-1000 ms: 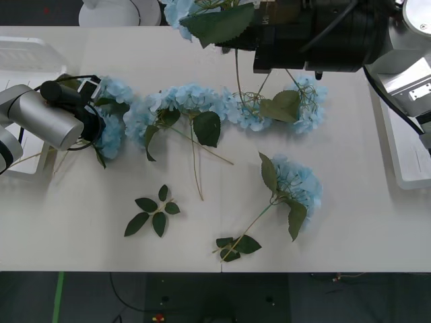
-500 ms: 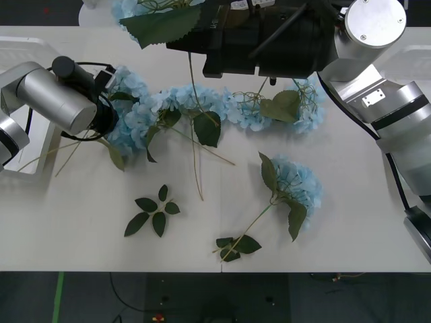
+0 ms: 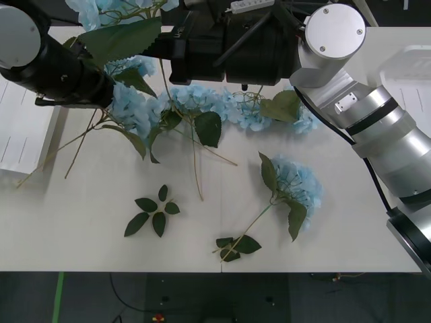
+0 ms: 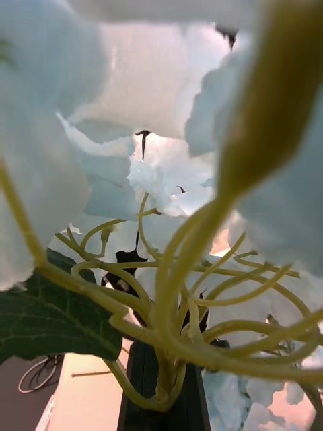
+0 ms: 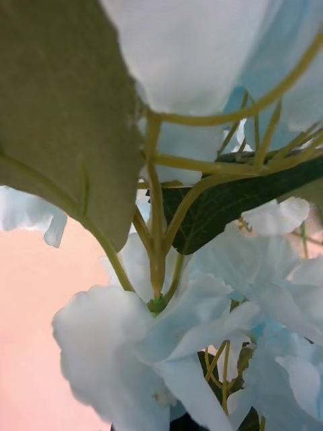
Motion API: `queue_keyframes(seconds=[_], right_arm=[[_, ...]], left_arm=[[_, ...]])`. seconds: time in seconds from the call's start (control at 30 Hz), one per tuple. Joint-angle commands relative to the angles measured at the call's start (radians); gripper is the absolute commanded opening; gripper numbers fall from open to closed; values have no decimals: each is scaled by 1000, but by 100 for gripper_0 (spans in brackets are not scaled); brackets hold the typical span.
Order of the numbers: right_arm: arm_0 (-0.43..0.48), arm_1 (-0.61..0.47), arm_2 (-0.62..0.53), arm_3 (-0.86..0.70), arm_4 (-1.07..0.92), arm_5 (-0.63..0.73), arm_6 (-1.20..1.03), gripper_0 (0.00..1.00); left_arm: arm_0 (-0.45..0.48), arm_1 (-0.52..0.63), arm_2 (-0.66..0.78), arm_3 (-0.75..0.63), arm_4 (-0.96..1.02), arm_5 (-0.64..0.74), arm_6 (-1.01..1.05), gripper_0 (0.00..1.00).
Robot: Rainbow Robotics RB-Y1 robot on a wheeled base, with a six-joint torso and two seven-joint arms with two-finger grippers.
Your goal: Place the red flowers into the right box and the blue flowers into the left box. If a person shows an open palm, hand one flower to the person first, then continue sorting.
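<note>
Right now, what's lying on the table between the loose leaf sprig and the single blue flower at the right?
In the front view, only a smaller leaf sprig at the single blue flower's stem end, plus bare table.

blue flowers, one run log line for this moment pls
right gripper: holds blue flower stem | left arm: lifted over blue flowers | loose flower on table | left box: no flowers seen
</note>
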Motion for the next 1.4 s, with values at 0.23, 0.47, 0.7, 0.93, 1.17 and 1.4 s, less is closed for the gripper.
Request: queue_keyframes(seconds=[0.23, 0.47, 0.7, 0.93, 1.17, 1.4], right_arm=[[-53, 35, 8, -38, 17, -10, -5, 0], [-53, 37, 8, -38, 17, -9, -3, 0], [-53, 40, 8, -38, 17, -9, -5, 0], [-53, 44, 11, -38, 17, -9, -9, 0], [-53, 44, 15, -38, 17, -9, -11, 0], [-53, 44, 17, -38, 19, -9, -12, 0]], left_arm=[[186, 115, 149, -41, 32, -175, 91, 92], [203, 129, 137, -41, 15, -198, 79, 100], [205, 149, 103, -41, -32, -240, 53, 100], [202, 153, 103, -27, -61, -278, 53, 100], [111, 152, 88, 59, -63, -270, 48, 100], [-53, 119, 23, 222, -91, -255, 35, 100]])
